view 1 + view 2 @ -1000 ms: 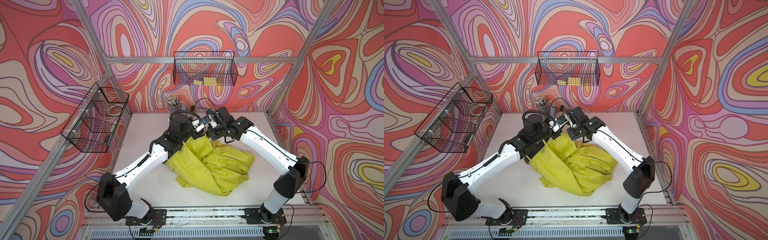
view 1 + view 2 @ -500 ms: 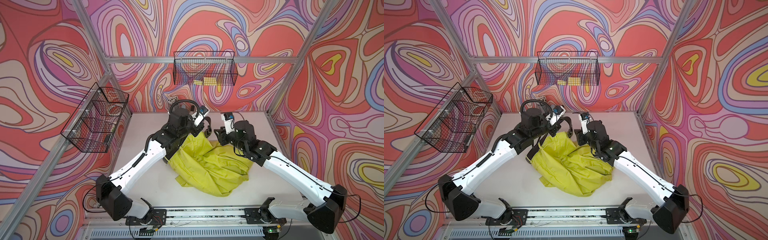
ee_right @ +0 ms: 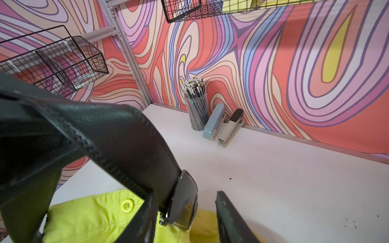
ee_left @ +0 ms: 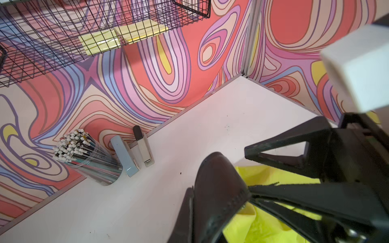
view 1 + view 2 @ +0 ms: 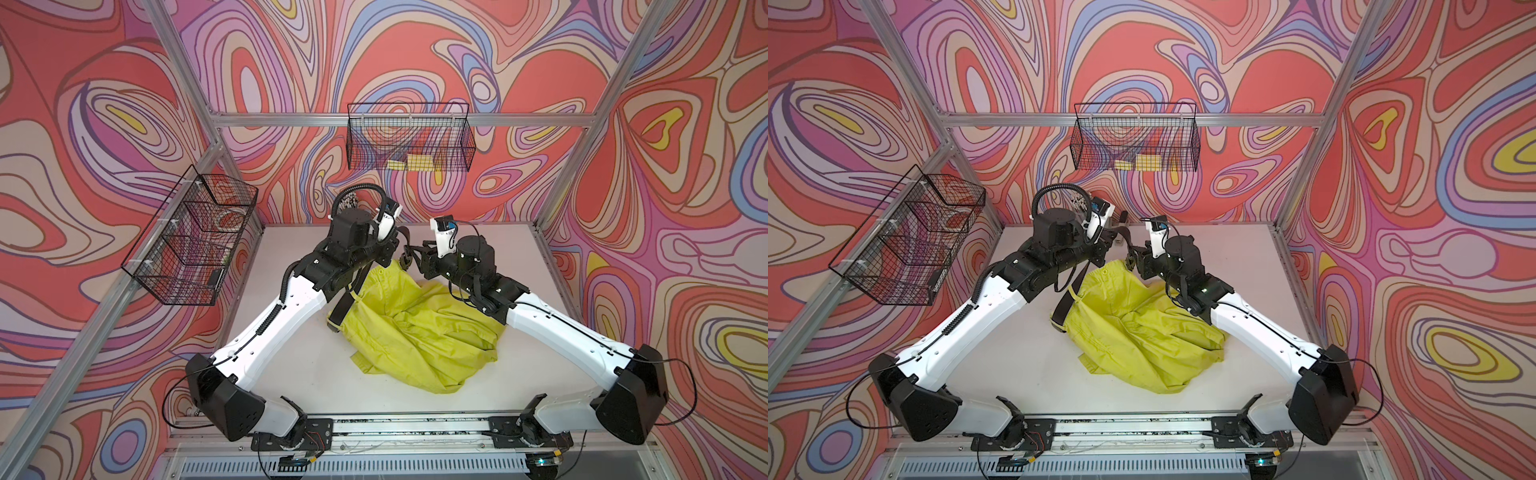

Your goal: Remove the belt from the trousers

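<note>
A pale, matte table (image 5: 291, 374) with a few dark specks fills the floor of a cell framed in aluminium rails. Its walls carry a swirling red, pink, lilac and yellow print. The trousers (image 5: 415, 332) lie crumpled on the table's middle. Beyond the trousers, against the back wall, stand a clear cup of pencils (image 3: 195, 109) and two staplers (image 3: 213, 122). Higher on that wall hangs a wire basket (image 5: 409, 143) holding yellow pads. To the left-arm side of the trousers a second wire basket (image 5: 191, 241) hangs on the side wall. Just beyond the trousers' waistband the left claw (image 5: 390, 245) is clamped shut on the belt (image 3: 126, 134), which arches in the air. The belt's buckle (image 3: 183, 199) hangs between the parted fingers of the right claw (image 5: 415, 257), which grips nothing.
</note>
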`<state>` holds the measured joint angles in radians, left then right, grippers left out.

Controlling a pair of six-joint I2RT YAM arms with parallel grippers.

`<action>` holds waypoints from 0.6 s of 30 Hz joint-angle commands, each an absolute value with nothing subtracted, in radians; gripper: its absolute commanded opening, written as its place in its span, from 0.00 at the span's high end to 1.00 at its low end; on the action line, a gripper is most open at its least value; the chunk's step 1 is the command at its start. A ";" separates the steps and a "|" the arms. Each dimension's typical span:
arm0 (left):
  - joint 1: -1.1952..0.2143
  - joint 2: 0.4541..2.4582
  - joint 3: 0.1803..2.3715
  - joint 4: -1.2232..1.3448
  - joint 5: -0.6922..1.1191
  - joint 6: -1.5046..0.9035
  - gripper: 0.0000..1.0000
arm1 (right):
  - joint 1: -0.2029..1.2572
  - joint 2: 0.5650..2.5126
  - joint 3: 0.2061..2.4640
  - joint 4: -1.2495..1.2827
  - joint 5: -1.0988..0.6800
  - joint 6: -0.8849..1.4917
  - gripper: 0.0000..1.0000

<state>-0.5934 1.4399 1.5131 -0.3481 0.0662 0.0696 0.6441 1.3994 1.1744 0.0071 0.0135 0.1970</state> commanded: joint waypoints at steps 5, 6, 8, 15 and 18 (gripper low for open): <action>-0.581 1.411 1.572 -0.333 0.117 -0.020 1.00 | 0.643 1.451 1.192 0.086 -0.059 0.206 0.52; -0.576 1.413 1.576 -0.340 0.115 -0.031 1.00 | 0.643 1.451 1.183 0.096 -0.069 0.209 0.52; -0.564 1.417 1.581 -0.358 0.108 -0.053 1.00 | 0.643 1.447 1.162 0.123 -0.081 0.210 0.53; -0.519 1.428 1.597 -0.403 0.098 -0.114 1.00 | 0.643 1.413 1.081 0.206 -0.034 0.216 0.61; -0.513 1.434 1.601 -0.409 0.102 -0.124 1.00 | 0.643 1.422 1.087 0.215 -0.042 0.215 0.62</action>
<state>-0.5209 1.4403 1.5490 -0.4263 0.0780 -0.0635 0.6418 1.4387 1.0878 0.1650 -0.0437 0.2108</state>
